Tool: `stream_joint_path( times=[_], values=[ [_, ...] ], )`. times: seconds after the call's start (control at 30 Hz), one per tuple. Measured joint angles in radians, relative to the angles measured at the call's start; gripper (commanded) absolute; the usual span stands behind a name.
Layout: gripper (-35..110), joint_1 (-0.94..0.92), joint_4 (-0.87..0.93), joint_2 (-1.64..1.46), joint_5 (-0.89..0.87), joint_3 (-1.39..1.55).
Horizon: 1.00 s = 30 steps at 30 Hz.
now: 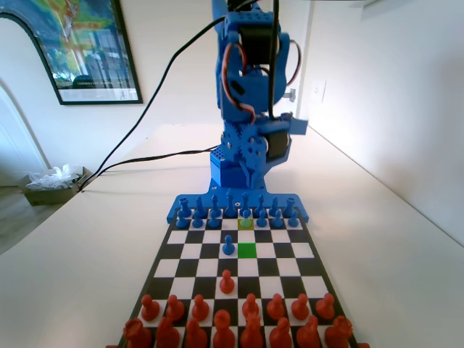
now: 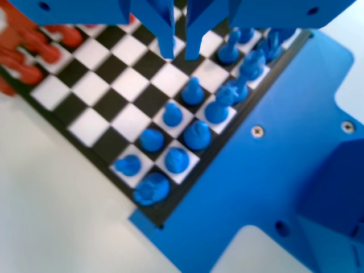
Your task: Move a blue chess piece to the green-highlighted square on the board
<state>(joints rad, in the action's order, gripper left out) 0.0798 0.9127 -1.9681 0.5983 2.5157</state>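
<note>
On the board [image 1: 312, 250], a bright green-highlighted square [image 1: 247, 250] lies two rows in front of the blue pawn row. A blue chess piece [image 1: 246, 213], a pawn, stands on a duller olive square just behind it. In the wrist view this pawn [image 2: 193, 91] sits a little below and right of my gripper [image 2: 181, 52]. The jaws hang over the board slightly apart, holding nothing. The blue arm [image 1: 250, 94] rises at the far end of the fixed view.
Another blue pawn [image 1: 228, 246] stands advanced, just left of the green square. A lone red pawn [image 1: 227, 281] is out in front of the red rows [image 1: 239, 322]. Blue back-row pieces [image 2: 197, 135] crowd the board's near edge in the wrist view.
</note>
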Motion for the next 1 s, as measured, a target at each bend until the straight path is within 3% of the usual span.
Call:
stream_joint_path(
  times=[0.4,1.0],
  values=[
    [5,-0.049,-0.143,0.051,-0.018,0.075],
    [8,-0.044,-0.199,0.091,-0.035,0.092]
  ],
)
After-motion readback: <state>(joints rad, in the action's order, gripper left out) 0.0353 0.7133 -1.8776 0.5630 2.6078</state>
